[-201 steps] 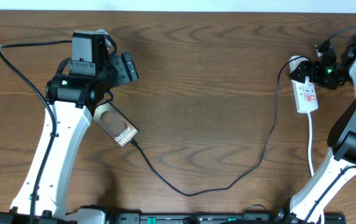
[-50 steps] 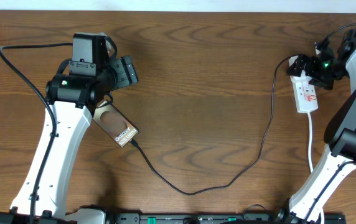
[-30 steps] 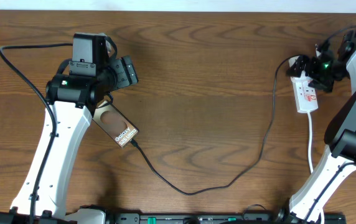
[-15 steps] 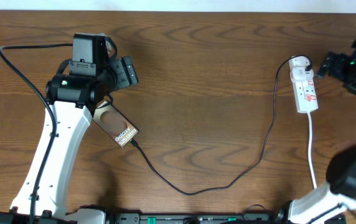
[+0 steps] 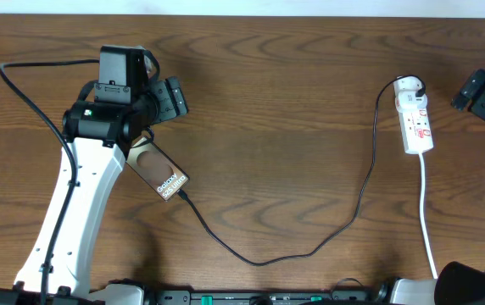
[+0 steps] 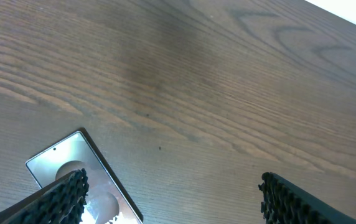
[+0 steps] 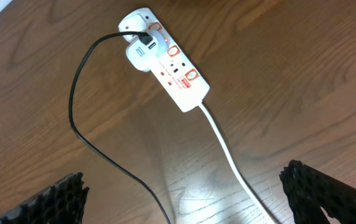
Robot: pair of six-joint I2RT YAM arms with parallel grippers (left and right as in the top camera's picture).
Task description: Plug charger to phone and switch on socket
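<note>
Charger cable, long, thin and black (image 5: 264, 264), is laid in a slack loop across the brown wooden worktop (image 5: 276, 85). It runs from the silvery flat phone (image 5: 159, 172), partly under the left arm, to the white elongated power strip (image 5: 415, 123) at the right. Its tip appears seated in the phone's lower end. The cable is judged light and limp, so hold is best taken at the rigid plug. Left claw (image 6: 172, 199) and right claw (image 7: 190, 196) are spread wide, with nothing held.
</note>
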